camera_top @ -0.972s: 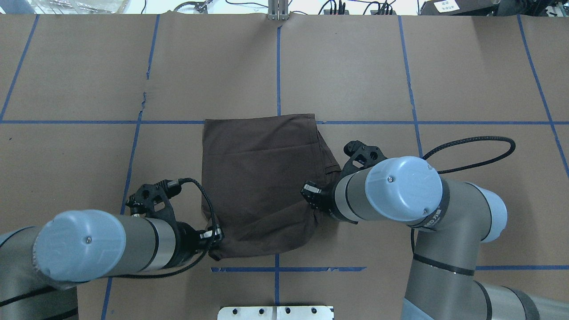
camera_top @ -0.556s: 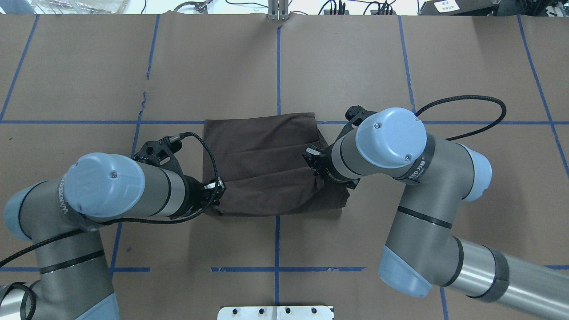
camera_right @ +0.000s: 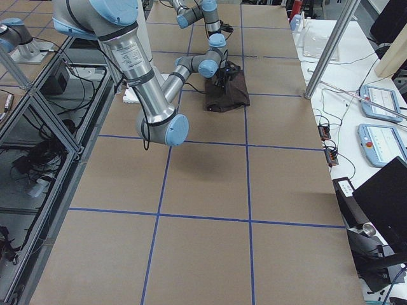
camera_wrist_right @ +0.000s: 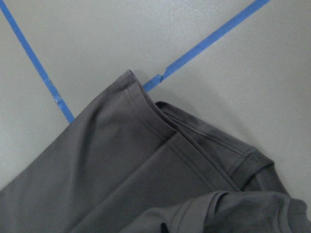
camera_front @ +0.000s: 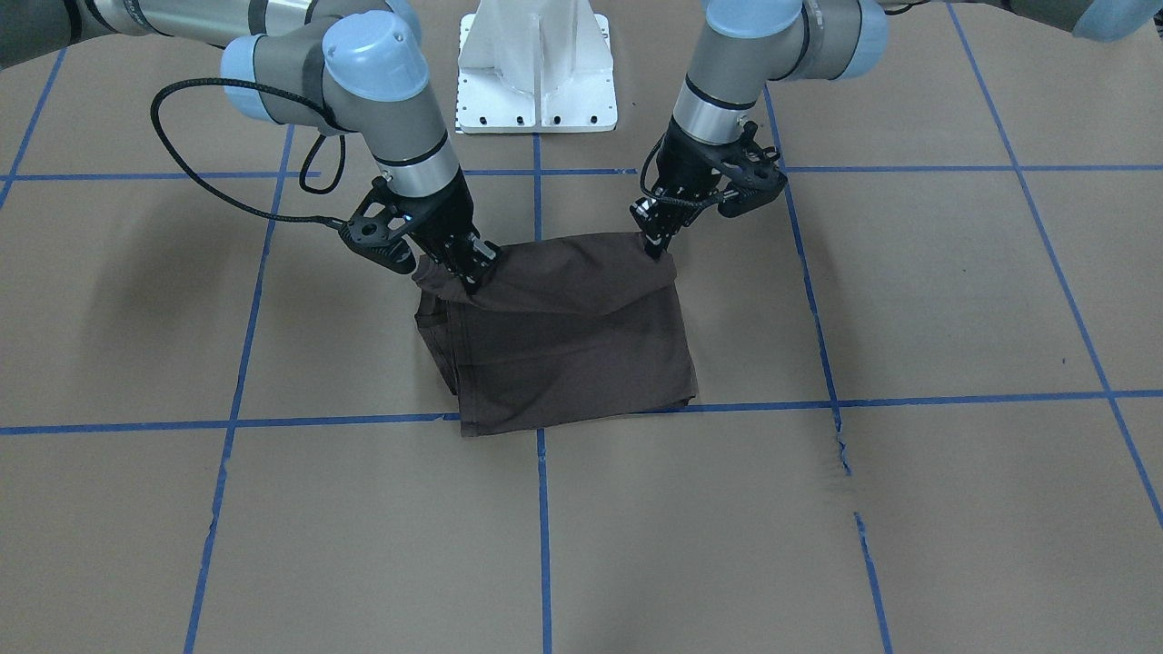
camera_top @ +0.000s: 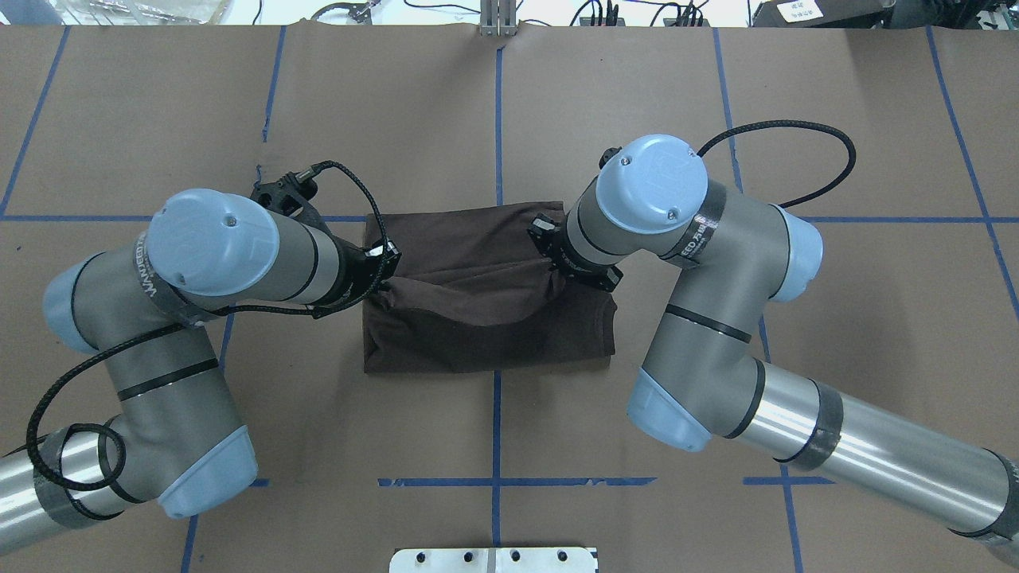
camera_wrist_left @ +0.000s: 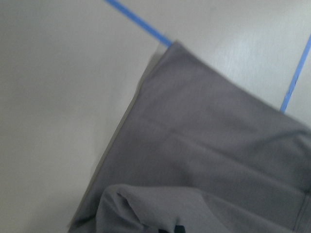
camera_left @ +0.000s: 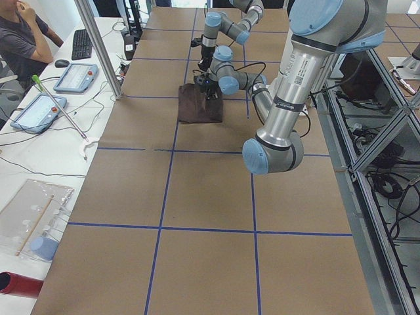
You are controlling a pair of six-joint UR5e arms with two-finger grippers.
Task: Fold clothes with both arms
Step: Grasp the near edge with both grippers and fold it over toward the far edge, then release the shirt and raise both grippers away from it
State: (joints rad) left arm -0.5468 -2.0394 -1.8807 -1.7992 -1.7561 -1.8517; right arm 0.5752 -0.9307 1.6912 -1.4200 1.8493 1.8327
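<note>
The dark brown T-shirt (camera_top: 486, 334) lies folded in the middle of the paper-covered table, its robot-side edge lifted and sagging between the two arms. My left gripper (camera_top: 386, 270) is shut on the left corner of that lifted edge; it sits on the right side of the front-facing view (camera_front: 656, 245). My right gripper (camera_top: 553, 267) is shut on the other corner (camera_front: 468, 272). Each wrist view looks down on the flat lower layer of the T-shirt (camera_wrist_left: 209, 160) (camera_wrist_right: 121, 165), with the held fold bunched at the bottom edge. Collar and logo are hidden.
Blue tape lines (camera_top: 497, 119) grid the brown paper. The white pedestal base (camera_front: 536, 73) stands on the robot's side. A black cable (camera_top: 796, 159) loops off the right wrist. The paper has a small tear (camera_front: 840, 445). A seated person (camera_left: 23, 39) is beside the table.
Both arms have moved away from the robot, carrying the shirt's near edge up and over toward its far edge. The cloth's footprint on the table has grown shorter.
</note>
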